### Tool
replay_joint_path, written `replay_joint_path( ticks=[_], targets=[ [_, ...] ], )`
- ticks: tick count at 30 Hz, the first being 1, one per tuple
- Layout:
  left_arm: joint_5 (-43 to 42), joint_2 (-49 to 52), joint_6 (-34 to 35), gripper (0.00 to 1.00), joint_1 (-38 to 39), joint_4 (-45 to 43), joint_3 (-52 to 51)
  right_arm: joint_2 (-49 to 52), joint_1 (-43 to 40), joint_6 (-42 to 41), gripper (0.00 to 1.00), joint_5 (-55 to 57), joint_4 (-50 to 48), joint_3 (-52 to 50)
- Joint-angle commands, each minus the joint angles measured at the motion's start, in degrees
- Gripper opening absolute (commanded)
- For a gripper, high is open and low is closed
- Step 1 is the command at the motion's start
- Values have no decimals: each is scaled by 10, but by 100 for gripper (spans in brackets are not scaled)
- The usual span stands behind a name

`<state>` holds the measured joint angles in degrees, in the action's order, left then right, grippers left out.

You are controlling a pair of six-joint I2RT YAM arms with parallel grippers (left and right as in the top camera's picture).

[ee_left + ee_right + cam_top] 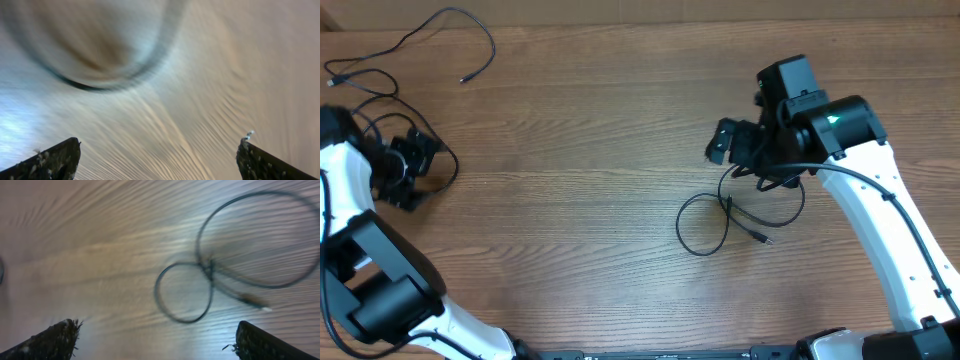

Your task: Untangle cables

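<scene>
One thin black cable [705, 228] lies in two loops right of centre, with a plug end [761, 239]. In the right wrist view its loops [210, 280] lie ahead of the fingers. My right gripper [740, 150] is open and empty, above the far side of that cable. A second thin black cable [450, 40] trails loosely at the far left corner. My left gripper [405, 165] is open and empty at the left edge. The left wrist view is blurred and shows a dark cable arc [100, 80] on the wood.
The wooden table [580, 200] fills the view. A thicker black wire [445, 170] loops round the left arm. The white arm links stand at the near left [380, 280] and near right [890, 250].
</scene>
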<state>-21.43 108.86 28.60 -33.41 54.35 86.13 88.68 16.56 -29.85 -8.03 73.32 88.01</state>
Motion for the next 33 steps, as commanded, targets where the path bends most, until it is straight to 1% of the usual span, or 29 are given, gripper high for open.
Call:
replay_joint_path(
  ticks=[1,3,6,9,13,14,15,17,20,22,26,27,29,30,33],
  targets=[
    [-85,-56,-101,99,80,21,19,2,-46,-23,100,45,-6,3],
    [-86,-58,-134,99,135,36,19,2,-75,-23,100,45,-5,3],
    [-84,-52,-163,100,231,43,13,2,-115,-23,100,45,11,3],
    [-84,-46,-164,100,327,41,6,2,-146,-23,100,46,41,3],
    [-77,-26,-164,100,446,13,6,2,-160,-23,100,46,59,3],
    [-68,-20,-161,100,471,2,6,2,-160,-23,100,46,61,3],
    [-24,-3,-157,94,524,-25,6,2,-160,-23,100,45,62,3],
    [12,17,-157,91,567,-45,6,2,-159,-23,100,45,65,3],
    [19,47,-163,88,613,-61,6,2,-159,-23,100,45,68,3],
    [22,67,-184,88,639,-73,6,2,-159,-23,100,45,68,3],
    [31,95,-201,87,670,-90,6,2,-159,-23,100,45,68,3],
    [27,104,-216,83,680,-97,6,2,-159,-23,100,45,68,3],
    [26,111,-246,82,690,-104,6,2,-159,-23,100,45,67,3],
    [35,118,-269,79,699,-110,6,2,-159,-23,100,45,66,3],
    [75,126,-269,74,710,-111,6,2,-159,-23,100,45,66,3]
  ],
)
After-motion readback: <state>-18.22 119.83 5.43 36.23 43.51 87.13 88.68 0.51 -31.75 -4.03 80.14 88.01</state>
